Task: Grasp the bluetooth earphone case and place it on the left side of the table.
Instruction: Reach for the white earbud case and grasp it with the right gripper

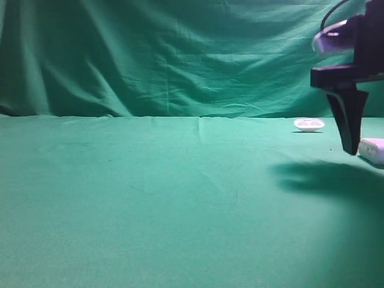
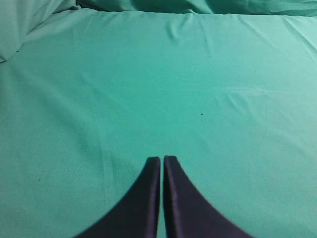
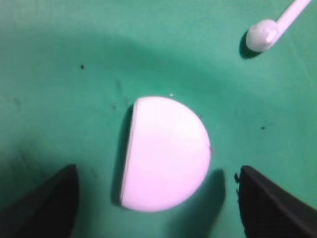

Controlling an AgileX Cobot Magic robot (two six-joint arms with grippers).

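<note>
The right gripper [image 3: 157, 198] is held wide open above the earphone case [image 3: 166, 153], probably for grasping; the left gripper [image 2: 162, 161] is shut, empty.

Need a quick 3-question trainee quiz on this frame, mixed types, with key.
1. True or false: the right gripper is shut on the case.
2. The left gripper is: A) open B) shut C) holding the earbud.
3. Fill in: in the high view, the dish lies on the table to the ___ of the case.

Key: 1 false, its fingers stand wide on either side of it, apart from it. 2 B. 3 left.
</note>
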